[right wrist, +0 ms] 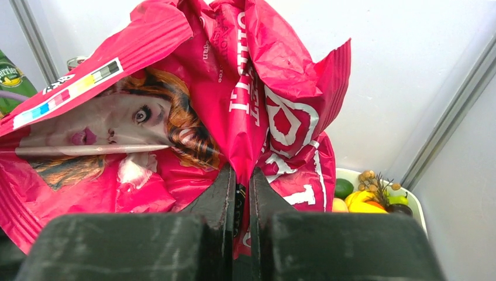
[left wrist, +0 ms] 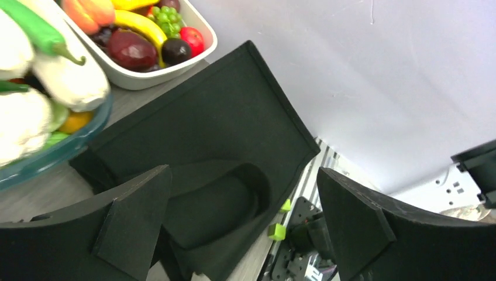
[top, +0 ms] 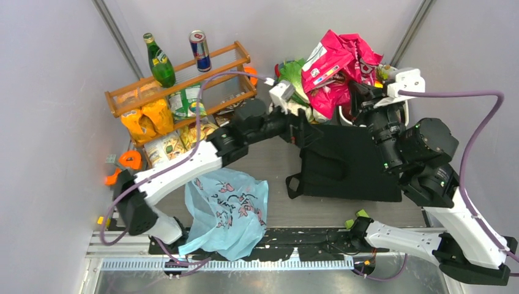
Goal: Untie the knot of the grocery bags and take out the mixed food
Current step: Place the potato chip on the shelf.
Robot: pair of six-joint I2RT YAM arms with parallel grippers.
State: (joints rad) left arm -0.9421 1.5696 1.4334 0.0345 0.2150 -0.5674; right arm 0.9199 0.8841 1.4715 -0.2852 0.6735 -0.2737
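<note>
Got the black fabric tote [top: 352, 162] lying flat on the table, right of centre, strap loop poking out its left side. Then the crumpled light-blue plastic bag [top: 226, 211] down at the near edge, well apart from the tote, close to the left arm's base. Next up, a shiny pink-red snack packet [right wrist: 175, 105] past the tote's far edge, pinched at its bottom by the right gripper [right wrist: 240, 181], jaws nearly together on it. Lastly the left gripper [left wrist: 243, 187], spread wide over the tote's far-left corner, gripping nothing.
</note>
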